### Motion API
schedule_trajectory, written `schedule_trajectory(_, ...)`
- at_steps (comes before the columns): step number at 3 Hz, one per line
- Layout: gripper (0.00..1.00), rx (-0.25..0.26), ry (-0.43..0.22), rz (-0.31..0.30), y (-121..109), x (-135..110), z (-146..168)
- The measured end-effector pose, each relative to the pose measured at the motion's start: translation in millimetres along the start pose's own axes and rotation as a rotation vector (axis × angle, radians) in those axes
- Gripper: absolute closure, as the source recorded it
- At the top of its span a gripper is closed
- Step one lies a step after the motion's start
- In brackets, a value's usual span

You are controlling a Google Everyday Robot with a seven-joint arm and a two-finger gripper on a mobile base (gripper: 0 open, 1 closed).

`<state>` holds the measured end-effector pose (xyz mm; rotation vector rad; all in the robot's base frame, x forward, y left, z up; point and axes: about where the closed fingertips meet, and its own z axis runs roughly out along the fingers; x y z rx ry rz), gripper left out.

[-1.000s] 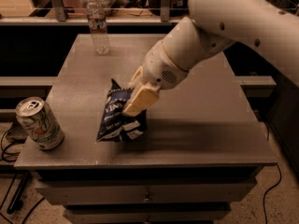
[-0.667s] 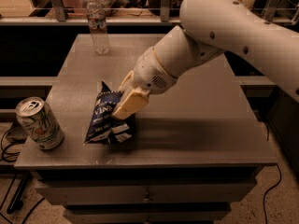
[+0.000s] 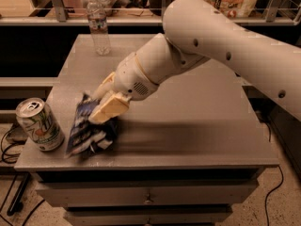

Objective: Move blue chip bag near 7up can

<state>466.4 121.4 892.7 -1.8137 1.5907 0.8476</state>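
Grey bench (image 3: pixel 197 126), front-left corner: the gripper (image 3: pixel 106 105), opening on the blue chip bag (image 3: pixel 87 132), is letting go of it just beside the 7up can (image 3: pixel 40 126).

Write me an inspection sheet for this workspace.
Surface: grey table with drawers below.
Job's things: chip bag at front left, close beside the can, which stands upright at the left edge.
Clutter: water bottle upright at the back.
Grippers: gripper opening at the chip bag's top, low over the table.
Cables: cables on the floor at left, another at right.
Surroundings: shelf with railing behind.
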Motion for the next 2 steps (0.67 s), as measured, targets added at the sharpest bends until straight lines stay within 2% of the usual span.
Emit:
schedule_trajectory(1,0.0,0.0,0.004,-0.002,0.9,-0.5,-0.5)
schedule_trajectory(2,0.0,0.0,0.004,-0.002,0.9,-0.5,-0.5)
